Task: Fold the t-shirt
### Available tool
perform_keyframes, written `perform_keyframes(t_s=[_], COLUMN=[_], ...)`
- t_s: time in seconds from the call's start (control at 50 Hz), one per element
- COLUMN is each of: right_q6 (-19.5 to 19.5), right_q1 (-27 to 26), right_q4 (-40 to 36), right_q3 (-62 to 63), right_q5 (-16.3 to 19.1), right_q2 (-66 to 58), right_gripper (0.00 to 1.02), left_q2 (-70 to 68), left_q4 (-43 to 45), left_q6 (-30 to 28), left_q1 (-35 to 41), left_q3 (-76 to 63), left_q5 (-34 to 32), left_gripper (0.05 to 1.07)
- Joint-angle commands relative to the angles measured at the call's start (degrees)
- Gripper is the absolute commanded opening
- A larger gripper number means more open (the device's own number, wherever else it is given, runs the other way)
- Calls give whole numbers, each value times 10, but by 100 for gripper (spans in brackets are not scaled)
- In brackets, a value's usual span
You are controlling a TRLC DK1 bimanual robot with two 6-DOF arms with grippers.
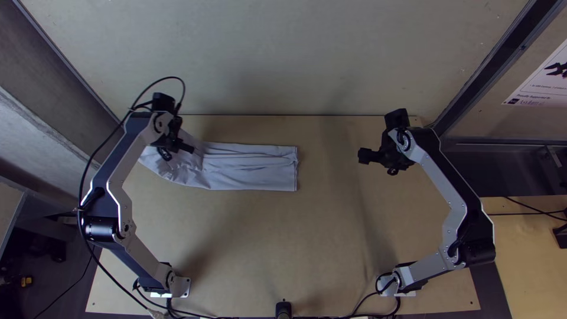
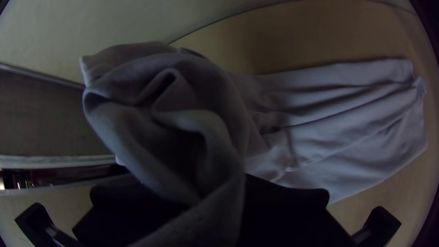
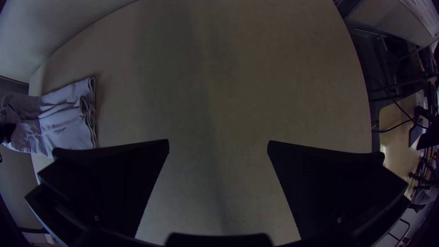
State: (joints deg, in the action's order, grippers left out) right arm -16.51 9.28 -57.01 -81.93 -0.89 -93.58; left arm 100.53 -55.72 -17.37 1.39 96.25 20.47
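The pale t-shirt (image 1: 251, 168) lies as a long folded strip on the upper left of the table, its right end flat with stacked edges. My left gripper (image 1: 182, 146) is over the strip's left part. In the left wrist view, bunched cloth (image 2: 183, 110) rises between the fingers of the left gripper (image 2: 215, 192), which is open and hides part of the shirt. My right gripper (image 1: 367, 156) is off to the right, apart from the cloth. In the right wrist view, the right gripper (image 3: 218, 144) stands open with bare table between its fingers; the shirt (image 3: 68, 119) is off to one side.
The light wooden table (image 1: 266, 248) reaches down to the arms' bases. A pale wall panel (image 1: 283, 59) borders its far edge. A black cable (image 1: 88, 171) loops along the left arm. Beyond the table on the right, another wooden surface (image 1: 531, 260) has cables.
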Motion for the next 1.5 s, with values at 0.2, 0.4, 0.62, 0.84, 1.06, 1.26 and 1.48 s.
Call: perform_keyframes(t_s=[0.2, 0.4, 0.62, 0.84, 1.06, 1.26, 1.48], right_q6=[-12, -12, -11, -4, -2, -2, -7], right_q1=[-22, -23, -34, -51, -54, -54, -50], right_q4=[3, 3, 3, 10, 18, 26, 30], right_q3=[27, 33, 35, 51, 69, 89, 104], right_q5=[-6, -6, -6, -5, -5, -5, -5], right_q2=[31, 41, 48, 54, 65, 71, 74], right_gripper=[99, 99, 99, 99, 99, 99, 99], left_q2=[1, 61, 133, 219, 254, 281, 296], left_q4=[-57, -126, -172, -225, -219, -200, -147], left_q6=[49, 105, 153, 189, 211, 228, 302], left_q1=[85, 154, 229, 281, 329, 361, 375], left_q3=[54, 138, 214, 317, 337, 352, 358], left_q5=[23, 54, 86, 100, 83, 55, -64], left_gripper=[8, 8, 8, 8, 8, 8, 34])
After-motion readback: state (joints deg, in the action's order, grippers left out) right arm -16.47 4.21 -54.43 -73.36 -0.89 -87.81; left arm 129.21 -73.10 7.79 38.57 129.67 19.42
